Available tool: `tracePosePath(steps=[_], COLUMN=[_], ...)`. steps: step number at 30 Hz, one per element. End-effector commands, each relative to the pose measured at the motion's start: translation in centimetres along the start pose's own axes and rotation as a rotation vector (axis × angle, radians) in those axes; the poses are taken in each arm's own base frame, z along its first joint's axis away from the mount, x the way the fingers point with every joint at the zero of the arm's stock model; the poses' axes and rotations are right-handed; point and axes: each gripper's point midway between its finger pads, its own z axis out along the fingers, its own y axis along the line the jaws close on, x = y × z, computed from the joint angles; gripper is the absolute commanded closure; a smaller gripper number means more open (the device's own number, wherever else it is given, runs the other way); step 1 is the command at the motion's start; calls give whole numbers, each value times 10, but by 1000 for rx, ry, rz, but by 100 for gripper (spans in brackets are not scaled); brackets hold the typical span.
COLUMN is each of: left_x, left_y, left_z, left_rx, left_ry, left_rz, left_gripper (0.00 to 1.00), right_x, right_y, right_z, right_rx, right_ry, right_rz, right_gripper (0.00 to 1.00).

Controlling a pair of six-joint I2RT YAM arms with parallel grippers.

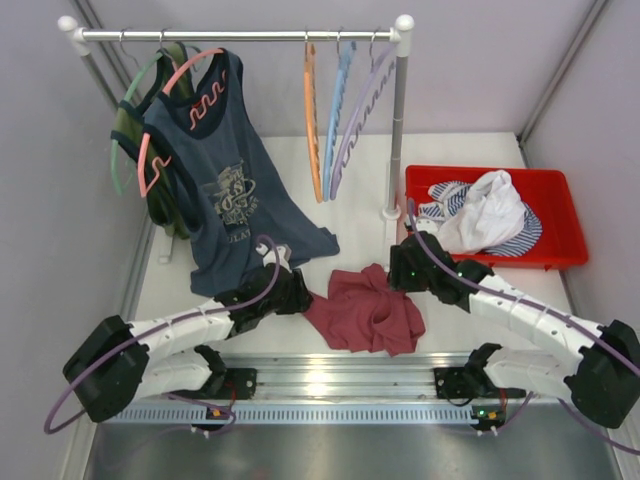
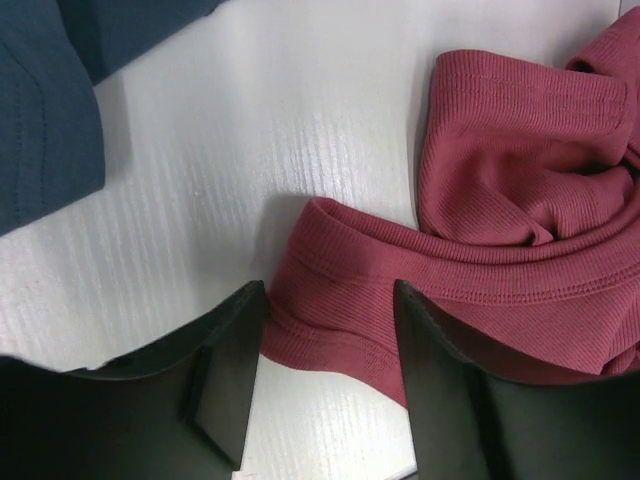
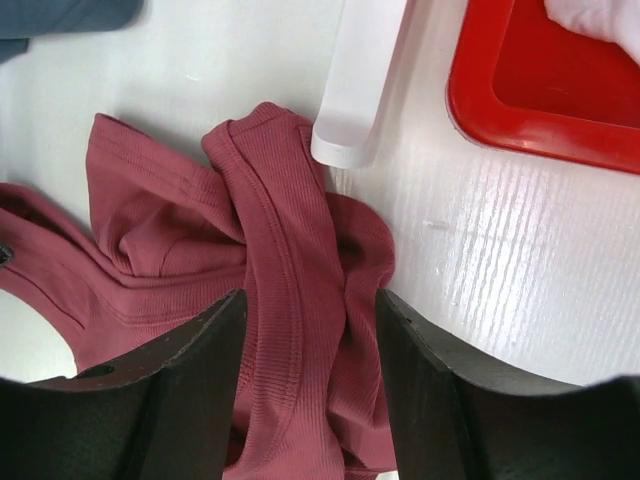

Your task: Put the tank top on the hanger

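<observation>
The maroon tank top [image 1: 365, 310] lies crumpled on the white table between my two grippers. The orange hanger [image 1: 313, 120] hangs empty on the rail at the back. My left gripper [image 1: 300, 296] is open at the top's left edge. In the left wrist view the gripper [image 2: 328, 300] has its jaws astride the hem of the tank top [image 2: 520, 200]. My right gripper [image 1: 402, 268] is open at the top's upper right. In the right wrist view the gripper [image 3: 310, 300] straddles a folded strap of the tank top [image 3: 150, 230]. Neither gripper has closed on the cloth.
A navy printed top [image 1: 225, 180] on a salmon hanger [image 1: 165, 110] hangs at the rail's left, its hem on the table. Light blue [image 1: 338, 110] and lilac [image 1: 368, 100] hangers hang beside the orange one. The rack's post [image 1: 397, 130] and a red tray [image 1: 545, 185] of white and striped clothes stand behind my right gripper.
</observation>
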Motion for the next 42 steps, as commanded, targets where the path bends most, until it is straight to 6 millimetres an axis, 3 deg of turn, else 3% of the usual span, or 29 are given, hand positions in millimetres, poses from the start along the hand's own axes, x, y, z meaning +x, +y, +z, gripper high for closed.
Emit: tracePosePath(steps=[1,2,7,13,16,21,23,27,29,35,38,39,42], left_x=[-2,0,-6,-38,-45,-48,-51,-54,-58,-64,-68,-69,-76], left_y=[-13,-14,-27,-44,-52,-56,-58,-63,-68,-71,-73,-73,-69], left_z=[4,3,-9,-42,-57,-70,-72,-77,-80,-87,-93,-96,-105], left_rx=[74,84,117,148,170,190,192,200,215,217,214,215,188], left_ry=[-12,-2,22,-41,-43,-39,-42,-34,-44,-49,-47,-49,-68], left_rz=[-1,-1,34,80,95,109,118,130,129,141,155,161,169], left_gripper=[46,59,100,100,100,100,100,100,100,100,100,100,100], right_x=[-14,-11,1,2,1,-11,-1,34,54,69,74,76,78], right_y=[8,7,6,9,3,11,16,27,30,22,14,11,1], right_z=[5,8,18,12,2,-35,-48,-54,-52,-34,-29,-29,-36], right_rx=[-42,-36,-41,-57,-42,-90,-116,-163,-157,-77,-34,-22,1], right_ry=[-39,-27,18,39,25,-19,0,78,114,130,142,147,150], right_rz=[-6,-9,-24,-29,-21,-5,-1,-3,-7,11,2,-2,-6], right_gripper=[46,46,49,59,54,50,49,50,49,50,60,72,89])
